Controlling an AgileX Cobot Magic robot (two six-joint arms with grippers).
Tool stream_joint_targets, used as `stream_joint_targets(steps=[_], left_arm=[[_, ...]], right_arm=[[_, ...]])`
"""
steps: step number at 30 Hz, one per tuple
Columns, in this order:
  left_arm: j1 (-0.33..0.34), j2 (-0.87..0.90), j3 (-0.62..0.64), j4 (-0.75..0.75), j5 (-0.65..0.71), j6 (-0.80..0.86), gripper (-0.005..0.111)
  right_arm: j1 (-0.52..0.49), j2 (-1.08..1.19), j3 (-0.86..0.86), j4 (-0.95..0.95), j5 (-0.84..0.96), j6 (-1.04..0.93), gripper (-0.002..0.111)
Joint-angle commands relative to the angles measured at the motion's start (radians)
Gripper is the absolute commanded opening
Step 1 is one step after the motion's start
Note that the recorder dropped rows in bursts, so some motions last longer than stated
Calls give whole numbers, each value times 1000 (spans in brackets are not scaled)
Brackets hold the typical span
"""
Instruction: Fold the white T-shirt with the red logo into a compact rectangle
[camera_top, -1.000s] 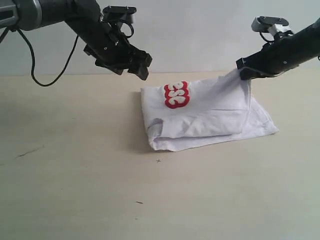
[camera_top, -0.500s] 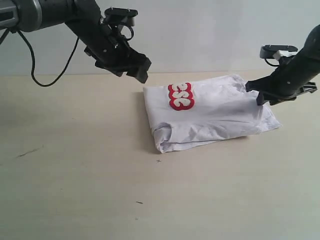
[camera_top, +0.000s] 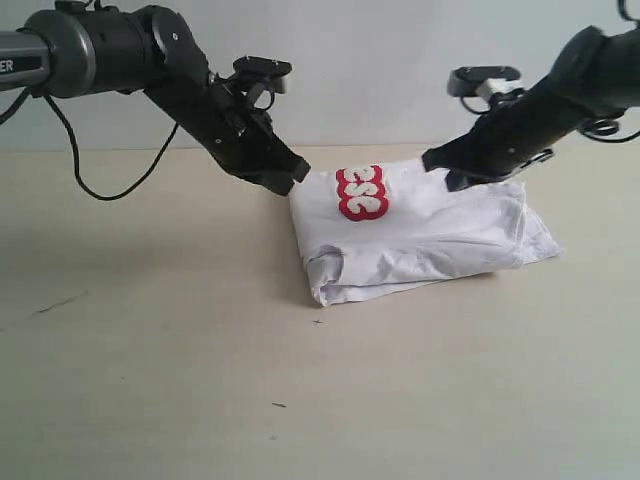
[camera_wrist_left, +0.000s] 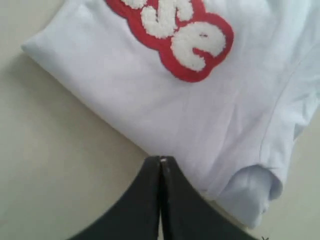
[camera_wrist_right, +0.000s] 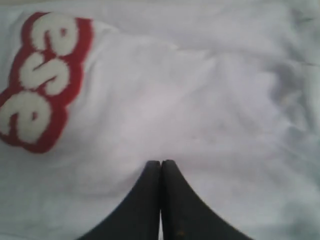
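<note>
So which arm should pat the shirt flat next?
Probably the right. The right gripper is shut and hangs over the middle of the shirt, so it could press straight down. The left gripper is only at the shirt's edge, beside the red logo.

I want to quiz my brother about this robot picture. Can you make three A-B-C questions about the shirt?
1. Where on the white T-shirt is the red logo? A: the end by the left fingers. B: the opposite end. C: hidden underneath.
2. What colour are the logo's letters? A: blue. B: white. C: black.
3. How is the shirt? A: hanging in the air. B: spread flat, sleeves out. C: folded up on the table.
Answers: 1A, the patch lies beside those fingers. 2B, white letters on red. 3C, its stacked layers rest on the table.
</note>
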Motion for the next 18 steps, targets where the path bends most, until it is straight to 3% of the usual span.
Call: stream_joint_targets(steps=[1, 14, 18], left_arm=[[3, -4, 3, -1, -1, -5, 0], [88, -50, 5, 44, 93, -90, 0], [108, -72, 111, 26, 95, -72, 0]], right_arm=[[81, 90, -6, 2, 14, 49, 0], [312, 133, -6, 18, 27, 117, 0], [318, 126, -6, 18, 22, 124, 0]])
